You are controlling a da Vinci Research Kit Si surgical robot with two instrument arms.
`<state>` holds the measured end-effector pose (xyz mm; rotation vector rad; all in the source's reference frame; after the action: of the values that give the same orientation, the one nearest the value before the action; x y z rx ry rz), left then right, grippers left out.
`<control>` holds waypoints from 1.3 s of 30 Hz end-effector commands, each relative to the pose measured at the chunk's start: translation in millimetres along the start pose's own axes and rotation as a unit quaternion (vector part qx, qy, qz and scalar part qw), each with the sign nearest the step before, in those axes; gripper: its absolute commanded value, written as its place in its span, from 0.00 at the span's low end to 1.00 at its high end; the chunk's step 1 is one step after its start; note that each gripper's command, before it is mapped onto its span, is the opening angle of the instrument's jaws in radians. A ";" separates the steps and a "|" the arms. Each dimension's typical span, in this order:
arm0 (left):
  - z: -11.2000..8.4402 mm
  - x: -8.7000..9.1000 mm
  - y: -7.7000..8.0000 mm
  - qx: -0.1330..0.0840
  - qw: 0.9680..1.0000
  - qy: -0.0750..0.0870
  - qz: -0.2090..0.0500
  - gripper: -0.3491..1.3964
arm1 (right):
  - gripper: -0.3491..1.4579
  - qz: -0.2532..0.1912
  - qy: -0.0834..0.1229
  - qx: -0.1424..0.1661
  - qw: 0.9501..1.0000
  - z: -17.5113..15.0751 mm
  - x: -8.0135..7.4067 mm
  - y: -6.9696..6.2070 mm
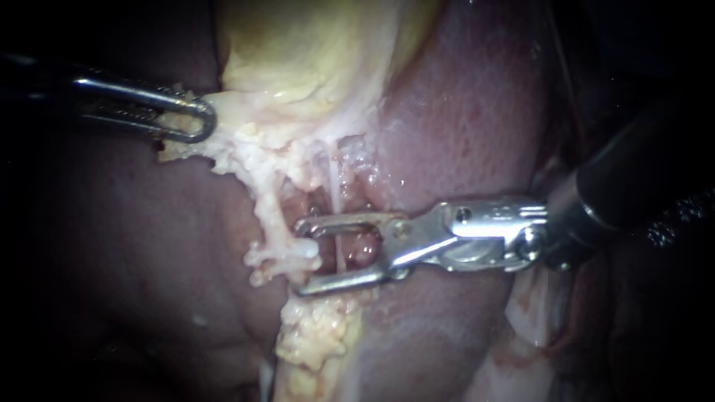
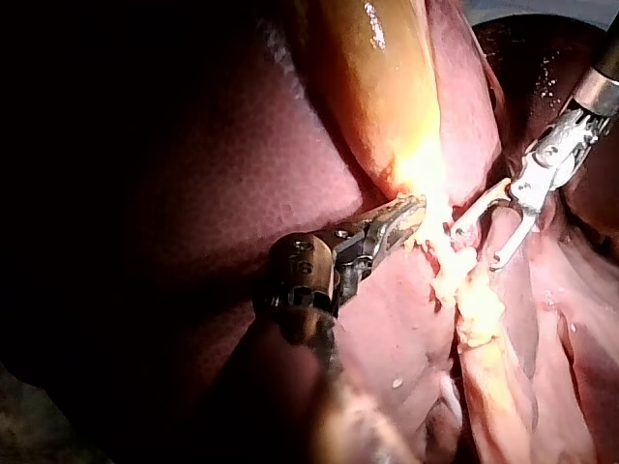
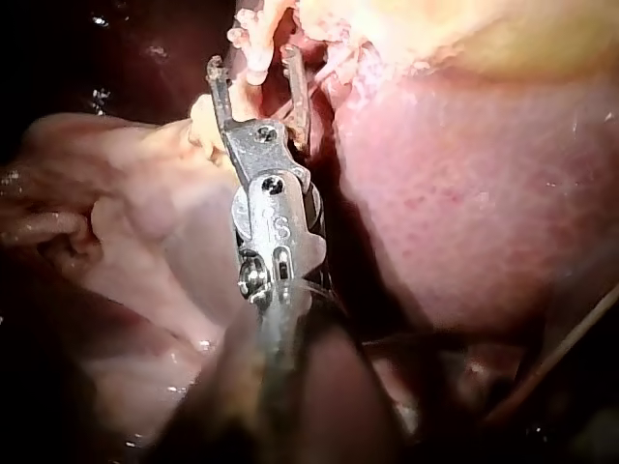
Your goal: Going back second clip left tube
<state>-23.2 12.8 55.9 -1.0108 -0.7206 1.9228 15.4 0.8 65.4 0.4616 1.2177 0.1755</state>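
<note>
Two instruments show: my left instrument [image 1: 190, 119] has its jaws clamped on pale fatty tissue [image 1: 238, 149] at the gallbladder's [image 1: 298, 52] edge. My right instrument [image 1: 302, 257] has its jaws wide apart with nothing gripped, straddling a thin pale tube [image 1: 335, 195] that runs down over the liver [image 1: 462, 112]. The tube looks soft, wet and easily torn, so I judge it should be enclosed squarely across its bare stretch, never tugged; whether it is the left tube I cannot tell.
</note>
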 end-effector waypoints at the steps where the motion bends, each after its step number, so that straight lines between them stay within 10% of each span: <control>1: 0.0 0.0 0.0 0.000 1.000 0.000 0.000 0.00 | 0.47 -0.015 -0.015 -0.003 1.000 -1.0 0.0 -0.2; 15: 0.1 0.0 0.0 0.000 1.000 0.000 0.000 0.00 | 0.47 -0.066 -0.033 -0.027 0.997 -11.2 1.6 -0.4; 39: 7.0 -2.3 -2.1 -0.003 1.000 -0.010 0.010 0.00 | 0.47 -0.067 -0.034 -0.029 0.997 -11.7 1.7 -0.6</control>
<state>-27.6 11.2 61.9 -1.0082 -0.7309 1.9512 5.0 3.8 60.6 0.3309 1.1705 0.0776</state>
